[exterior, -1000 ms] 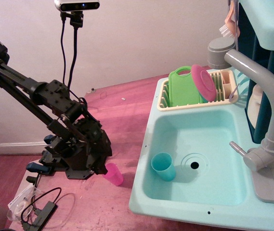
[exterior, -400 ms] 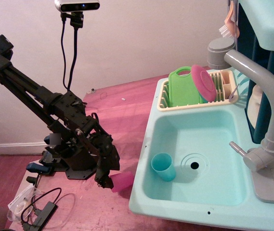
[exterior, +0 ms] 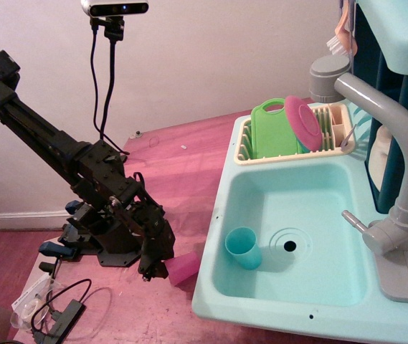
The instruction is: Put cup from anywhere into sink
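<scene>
**Observation.image view: cup lying at the jaws, outside the sink**

Observation.image shows one arm reaching down to the red table [exterior: 182, 179], left of the sink [exterior: 221, 188]. The gripper [exterior: 162, 266] points down and toward the basin. The cup [exterior: 183, 267] lies on its side on the table, immediately on the sink side of the jaws and touching or nearly touching the basin's outer left wall. Its long axis runs roughly level, from the jaws toward the sink; the closed base end appears to sit at the jaws, though this cannot be confirmed.

Jaw state: cannot be determined. The dark fingers merge with the gripper body, so neither the opening nor any contact on the cup is readable.

Cup appearance: bright pink, translucent, tapered, no handle, tipped over, not in the basin.

Other items: a teal cup [exterior: 242, 247] stands inside the basin beside the drain [exterior: 290, 246]. It is not the target.

Judgement: the coming move depends on securing the tipped cup along its side, then lifting it over the basin's left rim.
</scene>
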{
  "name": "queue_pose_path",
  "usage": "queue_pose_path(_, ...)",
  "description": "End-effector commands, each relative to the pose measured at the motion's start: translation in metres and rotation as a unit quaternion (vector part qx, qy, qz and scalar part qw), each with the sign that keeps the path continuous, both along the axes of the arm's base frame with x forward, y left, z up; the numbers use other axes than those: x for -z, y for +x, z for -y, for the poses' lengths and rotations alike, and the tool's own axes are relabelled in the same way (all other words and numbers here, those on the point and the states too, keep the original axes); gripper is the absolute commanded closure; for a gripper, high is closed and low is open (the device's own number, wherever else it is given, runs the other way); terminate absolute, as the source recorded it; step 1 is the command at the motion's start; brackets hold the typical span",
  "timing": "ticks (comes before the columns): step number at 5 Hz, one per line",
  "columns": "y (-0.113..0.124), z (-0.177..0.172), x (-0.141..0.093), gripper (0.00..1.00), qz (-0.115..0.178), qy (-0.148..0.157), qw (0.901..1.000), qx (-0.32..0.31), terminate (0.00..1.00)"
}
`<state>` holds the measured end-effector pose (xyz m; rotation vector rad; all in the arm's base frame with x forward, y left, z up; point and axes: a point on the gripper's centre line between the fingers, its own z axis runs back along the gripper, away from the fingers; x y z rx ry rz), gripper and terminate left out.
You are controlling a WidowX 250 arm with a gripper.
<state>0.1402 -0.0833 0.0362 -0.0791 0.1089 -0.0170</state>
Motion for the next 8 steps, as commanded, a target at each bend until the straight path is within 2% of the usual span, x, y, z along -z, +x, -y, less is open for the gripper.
queue_pose_path(1, 0.006, 0.008, -0.001, 1.00, 0.000, 0.000, 1.0000, 0.004, 0.00)
queue_pose_path(3, 0.014, 0.006, -0.010, 1.00, -0.007, 0.019, 0.9997, 0.016, 0.00)
queue_pose_path(4, 0.019, -0.002, -0.032, 1.00, 0.012, 0.046, 0.9988, 0.012, 0.00)
queue_pose_path(6, 0.061, -0.041, -0.134, 1.00, 0.098, 0.120, 0.9877, 0.021, 0.00)
queue_pose_path(7, 0.077, -0.044, -0.163, 1.00, 0.129, 0.114, 0.9844, 0.036, 0.00)
queue_pose_path(8, 0.098, -0.041, -0.172, 1.00, 0.137, 0.111, 0.9824, 0.062, 0.00)
